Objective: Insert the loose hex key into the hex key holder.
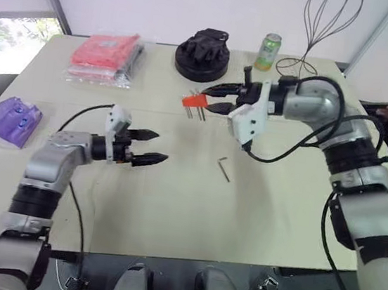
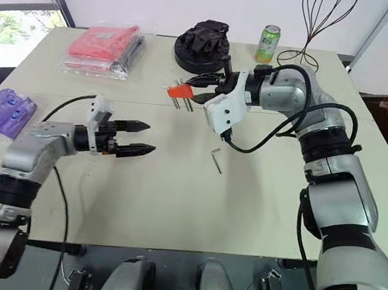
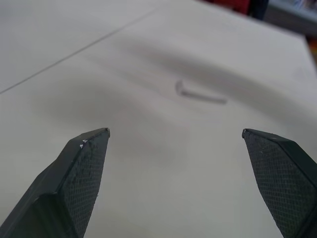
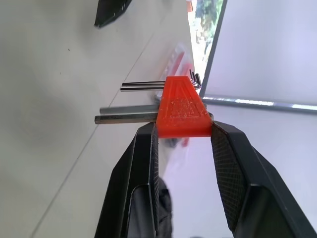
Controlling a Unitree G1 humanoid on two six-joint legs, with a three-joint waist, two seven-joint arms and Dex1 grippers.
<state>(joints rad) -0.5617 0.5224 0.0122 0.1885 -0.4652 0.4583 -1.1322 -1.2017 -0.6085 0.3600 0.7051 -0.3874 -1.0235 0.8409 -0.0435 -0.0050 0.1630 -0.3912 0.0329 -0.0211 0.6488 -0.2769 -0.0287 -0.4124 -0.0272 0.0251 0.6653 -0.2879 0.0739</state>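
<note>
Item: orange-red hex key holder [image 4: 181, 113], clamped by its wide end in the right gripper [image 1: 216, 98] above the table [image 1: 172, 206]; loose hex key [image 1: 224, 168] flat on it beyond the wide-apart left gripper [image 1: 151, 147]; risk: thin key skids, holder twists.

Up top, the two head cameras look forward and down across the table [image 1: 171, 213], taking in both arms with only a slight sideways offset between them. The left wrist camera skims low over the tabletop between its own fingertips [image 3: 89, 163], sharing the loose hex key [image 3: 200, 94] with the head pair. The right wrist camera sits close behind the hex key holder [image 4: 182, 110], turned sideways so the table stands on edge.
</note>
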